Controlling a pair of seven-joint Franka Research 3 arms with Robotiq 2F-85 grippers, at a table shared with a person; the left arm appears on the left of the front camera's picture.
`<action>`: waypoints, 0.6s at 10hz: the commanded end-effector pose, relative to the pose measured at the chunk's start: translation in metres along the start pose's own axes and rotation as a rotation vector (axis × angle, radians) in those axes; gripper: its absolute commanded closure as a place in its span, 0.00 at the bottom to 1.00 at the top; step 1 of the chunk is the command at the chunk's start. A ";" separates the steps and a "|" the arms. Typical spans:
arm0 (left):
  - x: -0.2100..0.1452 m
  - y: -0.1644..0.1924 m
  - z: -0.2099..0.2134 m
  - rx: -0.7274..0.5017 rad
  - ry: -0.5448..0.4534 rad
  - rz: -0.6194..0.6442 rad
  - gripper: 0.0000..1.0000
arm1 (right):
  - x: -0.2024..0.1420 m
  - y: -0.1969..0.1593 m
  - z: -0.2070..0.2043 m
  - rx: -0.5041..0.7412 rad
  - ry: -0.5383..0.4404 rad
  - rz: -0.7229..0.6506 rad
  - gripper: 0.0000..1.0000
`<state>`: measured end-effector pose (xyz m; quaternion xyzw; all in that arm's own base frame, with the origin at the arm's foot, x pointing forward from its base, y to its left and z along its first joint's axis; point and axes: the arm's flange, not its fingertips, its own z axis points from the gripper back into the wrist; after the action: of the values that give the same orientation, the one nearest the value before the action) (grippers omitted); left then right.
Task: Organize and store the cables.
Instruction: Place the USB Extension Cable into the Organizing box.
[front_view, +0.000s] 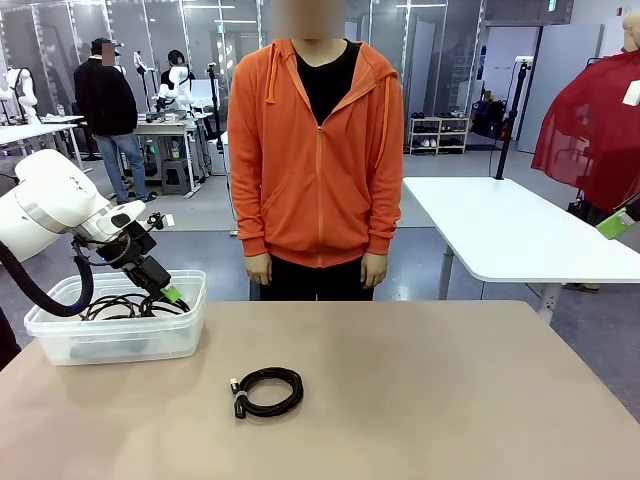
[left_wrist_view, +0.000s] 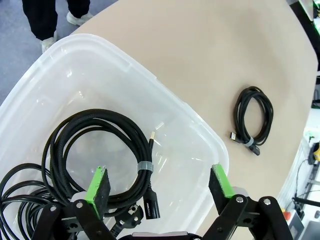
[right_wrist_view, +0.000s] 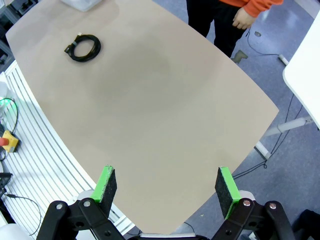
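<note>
Cables (left_wrist_view: 95, 160) lie coiled inside the clear plastic bin (front_view: 115, 335) at the left end of the tan table (front_view: 420, 390), and we see our left gripper (left_wrist_view: 160, 187) poised just above that bin with its fingers spread wide and empty. One more coiled cable (front_view: 266, 390) rests on the table to the right of the bin, well apart from it. Our right gripper (right_wrist_view: 167, 189) hangs high above the table, far from the bin, fingers also wide and empty.

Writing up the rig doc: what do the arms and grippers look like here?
The left arm is glossy white with rounded links, and a thick black hose loops under it. The left gripper has black linkage fingers with silver pivot bolts and bright green pads. The right gripper is built the same: black links, green pads.
</note>
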<state>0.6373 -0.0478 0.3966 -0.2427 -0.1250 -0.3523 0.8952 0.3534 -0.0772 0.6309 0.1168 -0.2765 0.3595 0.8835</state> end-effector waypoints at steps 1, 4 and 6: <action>0.000 -0.001 0.000 0.004 0.003 0.011 0.00 | -0.001 0.001 0.001 0.000 0.008 0.005 0.00; 0.000 -0.001 0.000 0.004 0.003 0.011 0.00 | -0.001 0.001 0.001 0.000 0.008 0.005 0.00; 0.000 -0.001 0.000 0.004 0.003 0.011 0.00 | -0.001 0.001 0.001 0.000 0.008 0.005 0.00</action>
<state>0.6373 -0.0478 0.3966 -0.2427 -0.1250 -0.3523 0.8952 0.3534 -0.0772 0.6309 0.1168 -0.2765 0.3595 0.8835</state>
